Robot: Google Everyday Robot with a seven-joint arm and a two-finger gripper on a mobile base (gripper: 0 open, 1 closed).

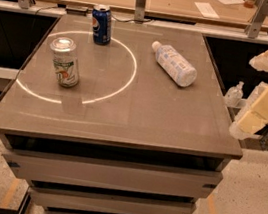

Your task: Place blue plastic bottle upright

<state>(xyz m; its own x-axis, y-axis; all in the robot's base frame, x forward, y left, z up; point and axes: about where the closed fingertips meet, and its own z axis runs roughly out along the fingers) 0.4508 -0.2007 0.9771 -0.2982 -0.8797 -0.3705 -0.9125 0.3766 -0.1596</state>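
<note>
The blue plastic bottle lies on its side on the grey table top, toward the back right. Its white cap points to the back left, and its pale blue-and-white label faces up. My gripper is at the end of the cream-coloured arm at the right edge of the view. It is beyond the table's right edge, in front of and to the right of the bottle, and well apart from it.
A dark blue soda can stands at the back left. A green-and-white can stands at the left, on a ring of light. A small clear pump bottle sits on a lower shelf to the right. Desks stand behind the table.
</note>
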